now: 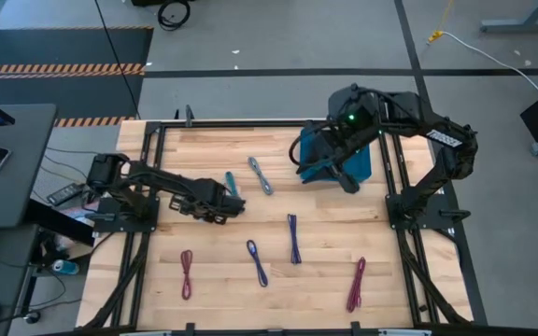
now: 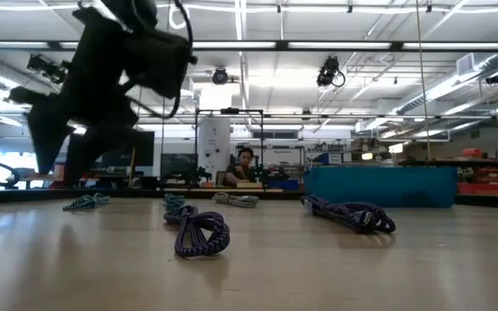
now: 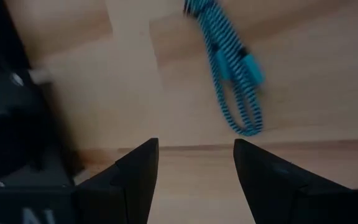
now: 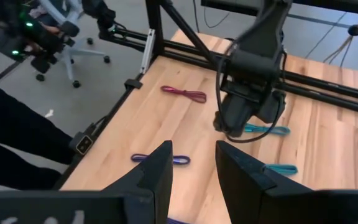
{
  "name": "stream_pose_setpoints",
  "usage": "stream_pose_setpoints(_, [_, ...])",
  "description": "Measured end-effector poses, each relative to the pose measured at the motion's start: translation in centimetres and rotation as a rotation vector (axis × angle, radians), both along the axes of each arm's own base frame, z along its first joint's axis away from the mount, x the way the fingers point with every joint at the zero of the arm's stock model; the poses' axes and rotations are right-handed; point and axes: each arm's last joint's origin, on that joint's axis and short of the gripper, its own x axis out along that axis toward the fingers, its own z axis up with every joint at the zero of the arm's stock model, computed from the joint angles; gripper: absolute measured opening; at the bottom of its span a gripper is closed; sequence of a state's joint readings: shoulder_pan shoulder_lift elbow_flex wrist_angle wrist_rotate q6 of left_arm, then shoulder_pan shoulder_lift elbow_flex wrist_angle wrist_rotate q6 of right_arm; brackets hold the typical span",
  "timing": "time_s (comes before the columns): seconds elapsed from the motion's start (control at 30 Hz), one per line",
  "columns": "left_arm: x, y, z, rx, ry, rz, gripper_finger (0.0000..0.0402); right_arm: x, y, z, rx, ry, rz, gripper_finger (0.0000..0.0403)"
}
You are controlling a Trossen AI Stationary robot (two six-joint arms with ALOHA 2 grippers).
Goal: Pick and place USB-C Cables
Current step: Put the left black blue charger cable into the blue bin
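Left hand (image 1: pixel 234 207) open beside teal cable (image 1: pixel 231 181), nothing between.

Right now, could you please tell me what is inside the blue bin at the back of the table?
The right gripper and its arm hang over the blue bin, covering most of its inside in the overhead view. From table height only its outer wall shows, so I cannot tell whether any cables are inside.

Workshop hall around a wooden table

Grey concrete floor (image 1: pixel 278 56) with orange-black hazard striping (image 1: pixel 59 68) far left; a dark desk (image 1: pixel 7 163) stands left of the table (image 1: pixel 325 280). Long ceiling light strips (image 2: pixel 335 45) run overhead; a seated person (image 2: pixel 245 168) works far back.
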State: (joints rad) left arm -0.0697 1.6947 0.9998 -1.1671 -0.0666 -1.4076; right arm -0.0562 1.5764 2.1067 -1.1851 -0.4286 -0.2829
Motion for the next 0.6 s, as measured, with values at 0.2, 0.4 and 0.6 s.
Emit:
stream_pose_setpoints(0.2, [0.5, 0.5, -2.0, -0.017, -0.151, 0.079, 0.0215, 0.0, 0.2, 0.0, -0.015, -0.006, 0.01, 0.0128])
stream_pose_setpoints(0.4, [0.7, 2.0, -2.0, 0.022, -0.174, 0.119, 0.0215, 0.0, 0.1, 0.0, -0.004, 0.001, -0.001, 0.0127])
stream_pose_setpoints(0.6, [0.8, 3.1, -1.3, 0.015, -0.218, 0.111, 0.0215, 0.0, 0.1, 0.0, 0.006, 0.01, -0.018, 0.0126])
